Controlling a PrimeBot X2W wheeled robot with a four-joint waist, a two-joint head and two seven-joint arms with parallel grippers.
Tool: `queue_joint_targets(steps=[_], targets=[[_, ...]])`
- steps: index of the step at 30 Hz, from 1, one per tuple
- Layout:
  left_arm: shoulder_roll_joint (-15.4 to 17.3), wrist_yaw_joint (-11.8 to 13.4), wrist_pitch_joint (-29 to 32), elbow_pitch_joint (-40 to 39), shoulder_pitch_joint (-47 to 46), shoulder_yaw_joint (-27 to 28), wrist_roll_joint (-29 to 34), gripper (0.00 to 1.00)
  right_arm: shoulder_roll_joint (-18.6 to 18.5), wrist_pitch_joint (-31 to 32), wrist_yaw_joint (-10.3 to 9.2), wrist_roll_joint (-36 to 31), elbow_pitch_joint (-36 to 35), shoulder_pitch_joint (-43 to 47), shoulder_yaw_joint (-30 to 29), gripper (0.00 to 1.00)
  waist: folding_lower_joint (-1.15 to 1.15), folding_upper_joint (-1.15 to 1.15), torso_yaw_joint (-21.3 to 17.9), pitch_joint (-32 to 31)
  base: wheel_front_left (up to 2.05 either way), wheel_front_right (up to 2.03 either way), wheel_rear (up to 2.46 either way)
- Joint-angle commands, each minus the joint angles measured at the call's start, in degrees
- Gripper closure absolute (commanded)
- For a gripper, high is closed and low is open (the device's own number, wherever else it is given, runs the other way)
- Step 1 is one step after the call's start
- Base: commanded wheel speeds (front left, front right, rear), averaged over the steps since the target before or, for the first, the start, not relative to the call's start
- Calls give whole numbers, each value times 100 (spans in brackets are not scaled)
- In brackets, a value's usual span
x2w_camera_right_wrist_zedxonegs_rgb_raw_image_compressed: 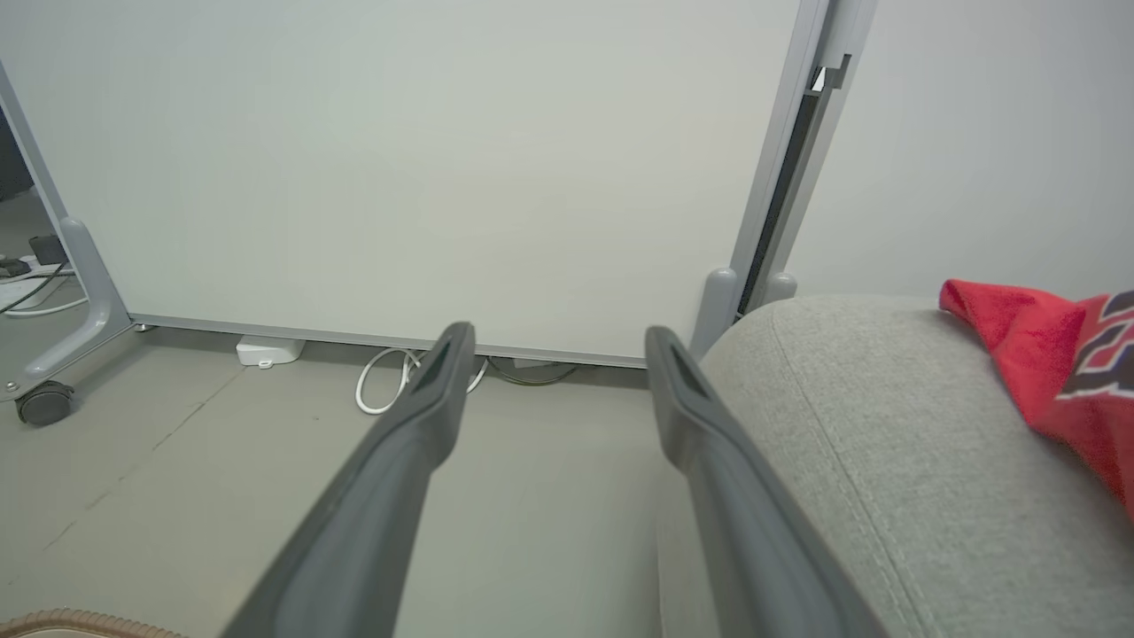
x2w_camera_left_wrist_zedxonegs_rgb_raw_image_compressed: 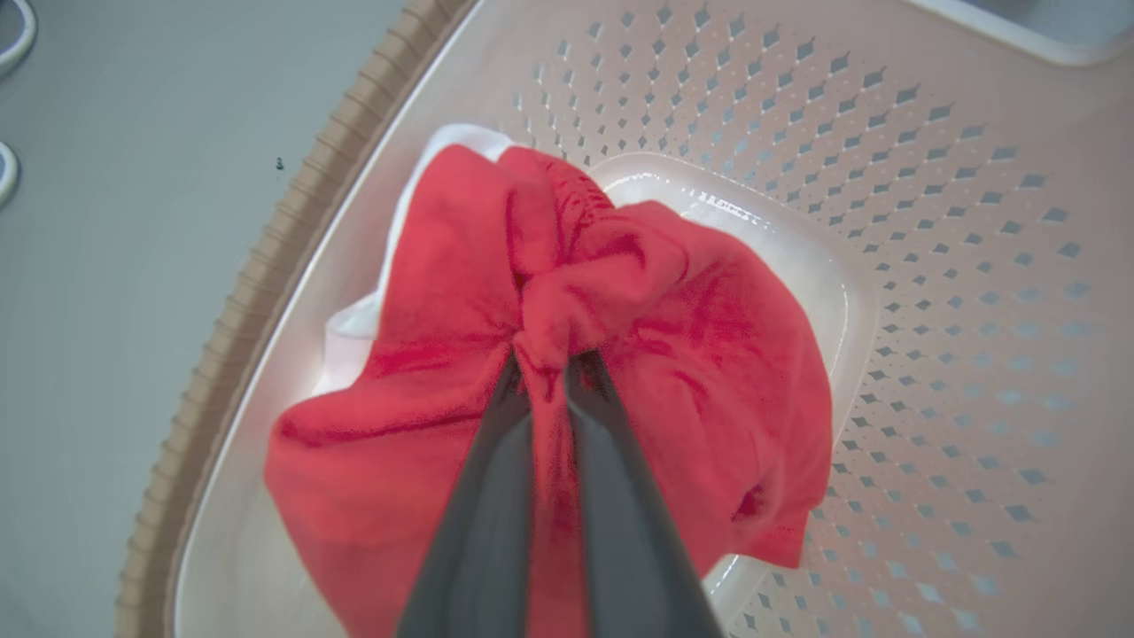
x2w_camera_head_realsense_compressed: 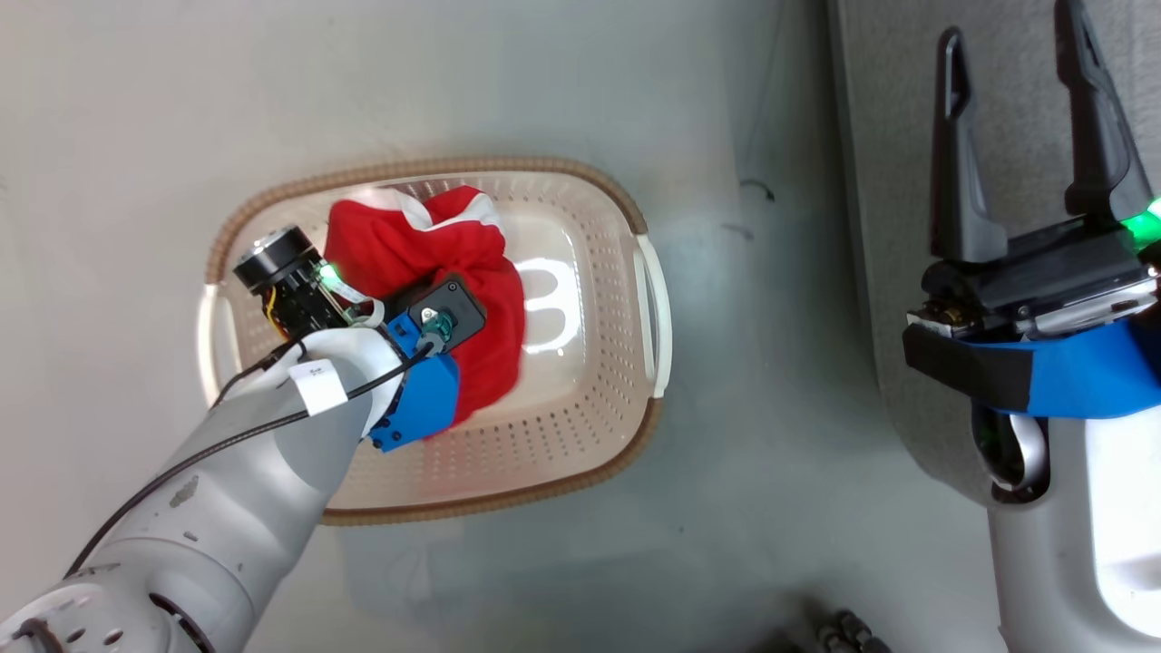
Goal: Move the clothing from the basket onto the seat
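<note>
- Head view: the left arm (x2w_camera_head_realsense_compressed: 254,453) was reached down into the basket (x2w_camera_head_realsense_compressed: 626,204), which was set on the floor (x2w_camera_head_realsense_compressed: 136,136) near the seat (x2w_camera_head_realsense_compressed: 884,272), presumably so that the carry would be short. A red garment (x2w_camera_head_realsense_compressed: 472,272) was bunched inside the basket. The right gripper (x2w_camera_head_realsense_compressed: 1011,27) was held open and empty over the seat's edge, probably to be out of the way.
- Left wrist view: the left gripper (x2w_camera_left_wrist_zedxonegs_rgb_raw_image_compressed: 540,363) was closed on a raised fold of the garment, pinched near the middle, likely so that the whole cloth could be lifted out.
- Right wrist view: the right fingers were spread wide with nothing between them. A jersey (x2w_camera_right_wrist_zedxonegs_rgb_raw_image_compressed: 1054,354) was seen lying on the seat, so that half of the task was judged done.
</note>
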Motion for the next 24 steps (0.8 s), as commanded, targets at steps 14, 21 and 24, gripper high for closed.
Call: queue_joint_targets(steps=[14,21,24], targets=[[19,-7,-314,-524,413,343,-940,100,7,-4,3,83,437,494,-129,0,0,0,281,-1426,0,0,0],[201,60,-315,-1234,707,1008,-1199,100,-9,-4,3,114,604,754,-208,0,0,0,395,-1983,0,0,0],[273,101,-316,-1517,861,1307,-1226,100,-27,-4,3,147,675,865,-241,0,0,0,442,-2206,0,0,0]])
